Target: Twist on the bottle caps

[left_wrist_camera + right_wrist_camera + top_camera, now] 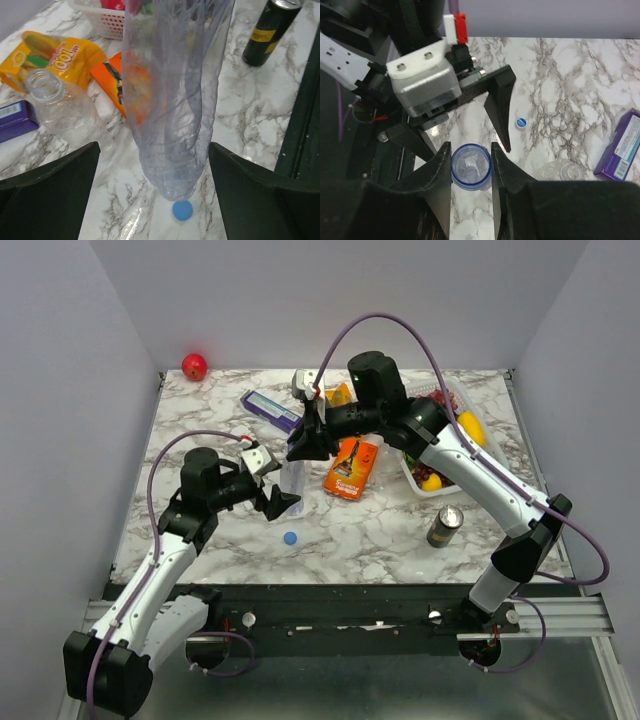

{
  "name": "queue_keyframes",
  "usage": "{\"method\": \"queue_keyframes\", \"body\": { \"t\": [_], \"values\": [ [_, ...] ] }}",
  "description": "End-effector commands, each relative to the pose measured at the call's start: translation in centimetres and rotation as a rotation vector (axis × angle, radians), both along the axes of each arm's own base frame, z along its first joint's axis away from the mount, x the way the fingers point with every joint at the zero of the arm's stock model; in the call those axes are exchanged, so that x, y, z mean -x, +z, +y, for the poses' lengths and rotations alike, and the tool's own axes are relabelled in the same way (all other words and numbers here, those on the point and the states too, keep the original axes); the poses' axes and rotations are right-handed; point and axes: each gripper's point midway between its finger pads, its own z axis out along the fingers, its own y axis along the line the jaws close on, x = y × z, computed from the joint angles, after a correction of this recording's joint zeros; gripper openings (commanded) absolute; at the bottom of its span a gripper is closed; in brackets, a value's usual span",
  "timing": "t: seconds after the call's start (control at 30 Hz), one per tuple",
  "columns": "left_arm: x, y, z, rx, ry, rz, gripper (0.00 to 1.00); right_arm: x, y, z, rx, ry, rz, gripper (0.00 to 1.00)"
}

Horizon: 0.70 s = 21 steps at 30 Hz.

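Two bottles point(170, 100) point(65, 107), one loose cap point(182, 210)

Top camera looks down; both wrist cameras closely share bottle point(170, 110).

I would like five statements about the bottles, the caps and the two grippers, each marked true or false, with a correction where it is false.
1. A loose blue cap lies on the table near the upright bottle. True.
2. The left gripper squeezes the upright bottle. False: its fingers stand on both sides of it with gaps.
3. A second bottle lies on its side, uncapped. True.
4. The dark can has tipped over. False: it stands upright.
5. The right gripper is far from any cap. False: its fingers press on both sides of the fitted blue cap on the upright bottle.
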Motion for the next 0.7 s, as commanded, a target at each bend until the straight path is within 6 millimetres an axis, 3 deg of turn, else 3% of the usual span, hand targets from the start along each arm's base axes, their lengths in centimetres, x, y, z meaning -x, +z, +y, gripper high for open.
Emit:
{"method": "queue_keyframes", "body": {
  "t": [0.0, 0.03, 0.3, 0.33, 0.47, 0.67],
  "values": [
    [1.6, 1.1, -2.9, 0.097, -0.188, 0.074, 0.97, 1.9, 1.2, 0.6, -0.05, 0.094, 0.035, 0.2],
    [1.1, 2.0, -3.2, 0.111, -0.187, 0.042, 0.96, 1.9, 1.4, 0.7, -0.055, 0.102, 0.036, 0.2],
    [0.8, 1.9, -3.3, 0.091, -0.193, 0.045, 0.7, 1.9, 1.4, 0.7, -0.055, 0.105, 0.026, 0.24],
    [0.9, 1.8, -3.2, 0.089, -0.19, 0.045, 0.68, 1.9, 1.3, 0.6, -0.052, 0.101, 0.026, 0.27],
    [0.9, 1.7, -2.6, 0.087, -0.137, 0.062, 0.53, 0.6, 1.0, 0.1, -0.029, 0.002, 0.017, 0.58],
    [0.4, 1.1, -0.1, 0.083, -0.026, 0.077, 0.37, -3.4, 3.7, -4.1, -0.062, -0.191, -0.014, 0.69]
  ]
}}
